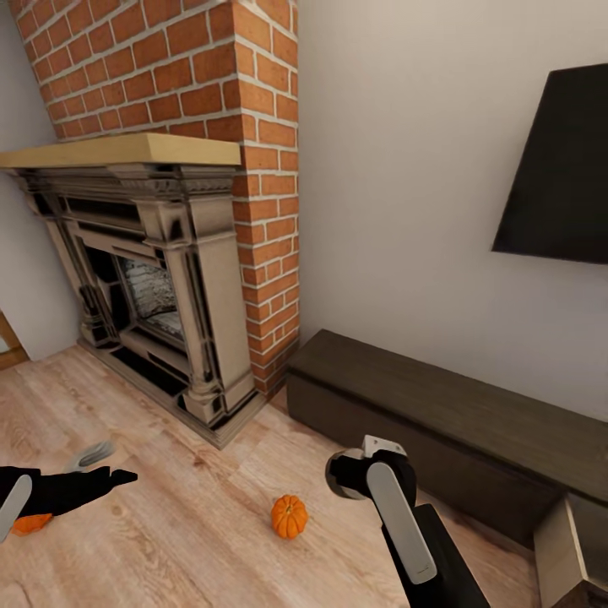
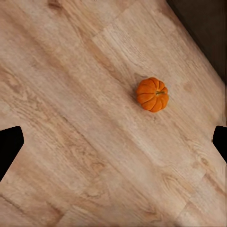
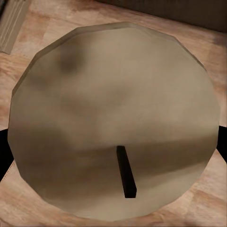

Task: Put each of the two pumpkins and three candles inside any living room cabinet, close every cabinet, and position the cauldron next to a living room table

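Wood floor [image 1: 169, 523] runs to a brick fireplace [image 1: 169, 279] far left and the cabinet [image 1: 447, 422] right. Right tool [image 3: 113, 142] grips a candle [image 3: 113, 118]; left tool [image 2: 113, 142] spreads wide above a pumpkin [image 1: 289, 516].

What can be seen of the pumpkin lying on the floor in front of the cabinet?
The pumpkin is small, squat and bright orange, with rounded ribs and a short greenish stem. In the left wrist view it sits upright, stem pointing up. It rests alone on the pale wood floor, casting a small shadow, between the fireplace and the dark cabinet. Nothing but the floor touches it.
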### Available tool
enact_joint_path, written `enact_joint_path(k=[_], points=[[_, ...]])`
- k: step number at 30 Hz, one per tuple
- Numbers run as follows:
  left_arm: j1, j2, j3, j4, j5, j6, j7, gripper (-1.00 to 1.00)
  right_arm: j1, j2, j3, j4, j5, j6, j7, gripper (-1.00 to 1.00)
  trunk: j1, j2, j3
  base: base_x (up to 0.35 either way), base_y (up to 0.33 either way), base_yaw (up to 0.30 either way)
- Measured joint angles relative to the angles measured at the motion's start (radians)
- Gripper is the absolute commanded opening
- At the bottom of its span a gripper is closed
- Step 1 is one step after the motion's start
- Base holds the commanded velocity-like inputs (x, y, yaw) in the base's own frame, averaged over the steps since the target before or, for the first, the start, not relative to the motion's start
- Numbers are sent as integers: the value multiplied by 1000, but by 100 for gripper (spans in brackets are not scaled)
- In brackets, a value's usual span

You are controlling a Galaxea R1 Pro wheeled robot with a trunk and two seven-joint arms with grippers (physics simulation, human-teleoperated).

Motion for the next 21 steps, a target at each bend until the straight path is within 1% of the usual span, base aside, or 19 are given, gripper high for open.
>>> enact_joint_path(k=[2, 12, 18, 21], points=[[0, 0, 0, 0, 0, 0, 0, 100, 0, 0, 2, 0, -12, 1, -1, -100, -8, 14, 9, 0, 0, -127], [0, 0, 0, 0, 0, -1, 0, 100, 0, 0, 8, -1, -15, 2, 2, -100, -46, 84, 55, 0, 0, -119], [0, 1, 0, 0, 0, 0, 0, 100, 0, 0, 12, -3, -15, 3, 3, -100, -69, 126, 75, 0, 0, -23], [0, 1, 0, 0, 0, 0, 0, 100, 0, 0, 11, -2, -16, 5, 4, -100, -80, 147, 85, 0, 0, -160]])
